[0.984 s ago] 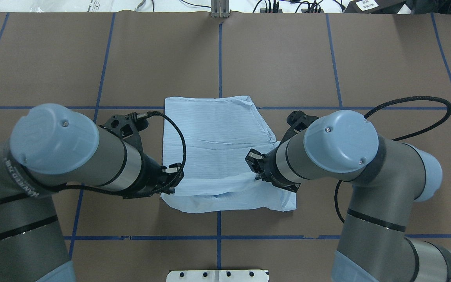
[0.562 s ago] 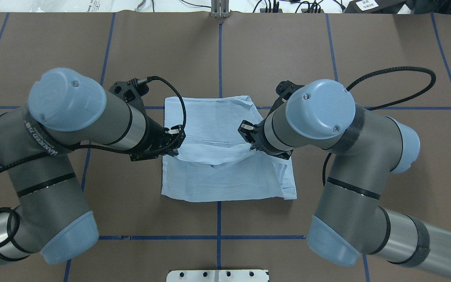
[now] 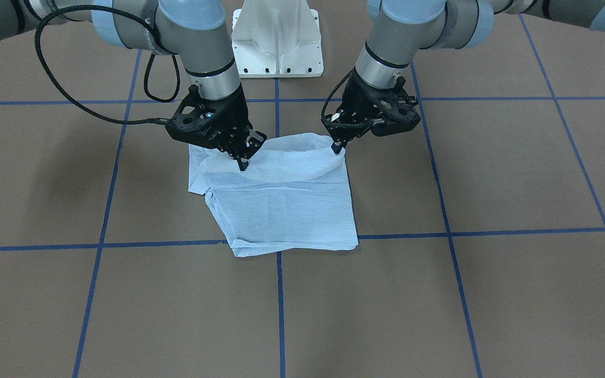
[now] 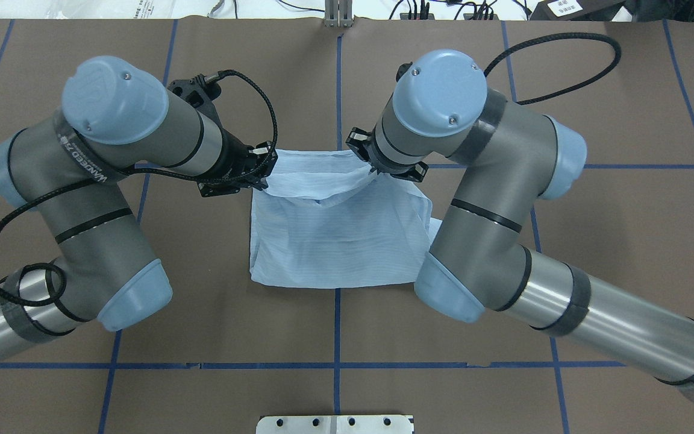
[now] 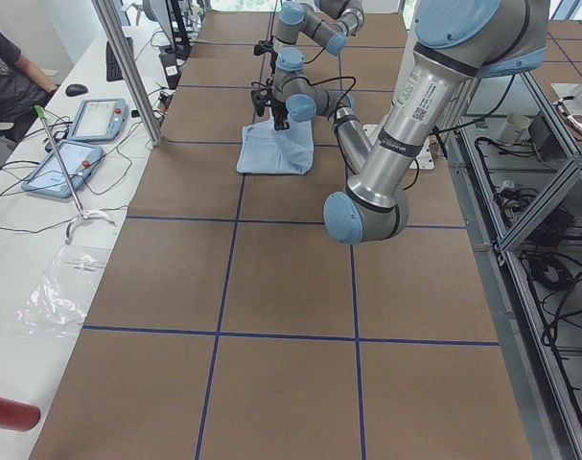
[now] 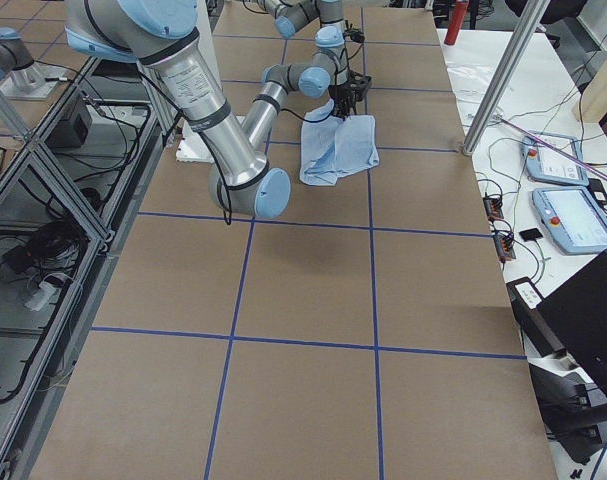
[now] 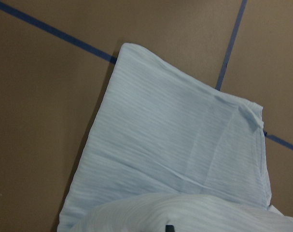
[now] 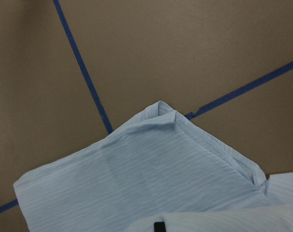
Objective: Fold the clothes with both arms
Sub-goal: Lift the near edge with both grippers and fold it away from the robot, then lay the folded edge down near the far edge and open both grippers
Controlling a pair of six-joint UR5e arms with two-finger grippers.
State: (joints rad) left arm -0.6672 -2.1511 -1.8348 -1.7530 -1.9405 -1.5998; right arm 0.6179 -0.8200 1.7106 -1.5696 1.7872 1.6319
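Observation:
The pale-blue striped shirt (image 4: 335,241) lies folded into a rectangle at the table's centre, also seen in the front view (image 3: 287,210). My left gripper (image 4: 262,170) is shut on one corner of its lifted edge, and my right gripper (image 4: 366,166) is shut on the other. They hold this edge, sagging between them, a little above the shirt's far part. In the front view the left gripper (image 3: 338,148) is on the right and the right gripper (image 3: 243,164) on the left. Both wrist views look down on the flat shirt layer (image 7: 175,145) (image 8: 146,179) below the held fold.
Brown table cover with blue tape lines (image 4: 337,90). The white pedestal base (image 3: 276,42) stands behind the shirt. A metal plate (image 4: 335,424) sits at the near edge. Tablets (image 5: 94,120) and a seated person (image 5: 3,67) are at a side desk.
Both grippers have moved away from the robot, carrying the shirt's near edge up and over towards its far edge. The arms have stretched forward.

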